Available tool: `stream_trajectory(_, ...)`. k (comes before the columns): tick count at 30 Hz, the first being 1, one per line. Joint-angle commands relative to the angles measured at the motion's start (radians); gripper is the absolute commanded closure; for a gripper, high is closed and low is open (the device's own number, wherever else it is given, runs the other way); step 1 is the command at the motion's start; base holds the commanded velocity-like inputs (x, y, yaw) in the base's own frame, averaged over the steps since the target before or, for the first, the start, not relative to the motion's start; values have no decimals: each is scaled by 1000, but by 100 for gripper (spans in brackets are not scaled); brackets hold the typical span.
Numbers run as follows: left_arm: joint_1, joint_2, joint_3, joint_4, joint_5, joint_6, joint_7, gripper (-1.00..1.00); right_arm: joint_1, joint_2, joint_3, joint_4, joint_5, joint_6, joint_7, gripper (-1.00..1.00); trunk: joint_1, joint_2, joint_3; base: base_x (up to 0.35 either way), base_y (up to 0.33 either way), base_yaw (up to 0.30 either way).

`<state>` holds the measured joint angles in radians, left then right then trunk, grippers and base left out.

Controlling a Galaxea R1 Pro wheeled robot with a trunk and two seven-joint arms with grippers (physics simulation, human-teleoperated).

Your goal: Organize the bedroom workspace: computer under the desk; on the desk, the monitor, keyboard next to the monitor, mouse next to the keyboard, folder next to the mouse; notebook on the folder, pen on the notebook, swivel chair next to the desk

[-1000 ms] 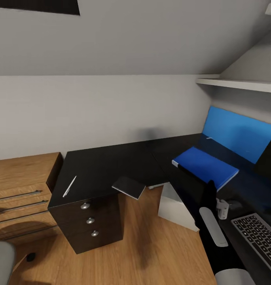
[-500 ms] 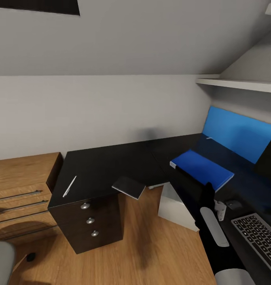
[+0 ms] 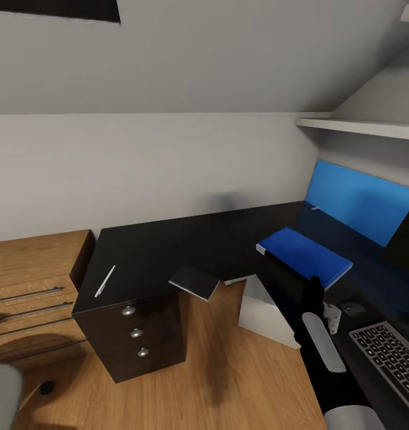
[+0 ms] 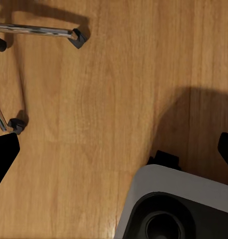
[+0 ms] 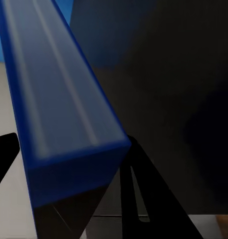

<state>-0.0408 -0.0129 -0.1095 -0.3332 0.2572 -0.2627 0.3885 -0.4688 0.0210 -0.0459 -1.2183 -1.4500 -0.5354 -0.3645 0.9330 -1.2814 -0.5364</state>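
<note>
The right arm (image 3: 316, 334) reaches forward over the desk's (image 3: 162, 251) front edge on its right-hand wing, black forearm raised toward the folder (image 3: 304, 255). The right gripper (image 5: 69, 154) has its dark fingers (image 5: 4, 154) spread on either side of the folder's near end, one finger low beside it, the other beneath its corner; they do not visibly press it. The folder lies flat on the right wing near the inner corner, well in from the front edge, with the blue wall panel (image 3: 362, 203) behind it. The mouse (image 3: 351, 308) sits just beyond the wrist, and the keyboard (image 3: 388, 358) lies at the wing's near right end. On the left wing, the notebook (image 3: 195, 282) overhangs the front edge and the pen (image 3: 105, 280) lies near the left edge above the drawers (image 3: 135, 332). The computer (image 3: 261, 310) stands on the floor under the corner. The left gripper (image 4: 114, 149) points down at the wooden floor (image 4: 109, 89), its tips wide apart, near the chair's (image 4: 36, 31) chrome base.
</note>
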Motion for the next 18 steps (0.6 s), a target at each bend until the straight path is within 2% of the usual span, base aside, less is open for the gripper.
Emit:
stream_trajectory(1, -1, 1, -9, 0, 10, -4, 6, -100, -1, 0, -1, -1, -6, -4, -1, 100, 0, -1, -1, 0, 0, 0)
stream_trajectory(13, -1, 1, -9, 0, 11, -6, 6, -100, -1, 1, 13, -1, -4, -2, 1, 100, 0, -1, -3, 0, 0, 0)
stream_trajectory(18, -1, 1, -8, 0, 11, -34, 6, -100, -1, -2, 13, -1, -5, 16, -5, 100, 0, -1, -3, 40, 0, 0)
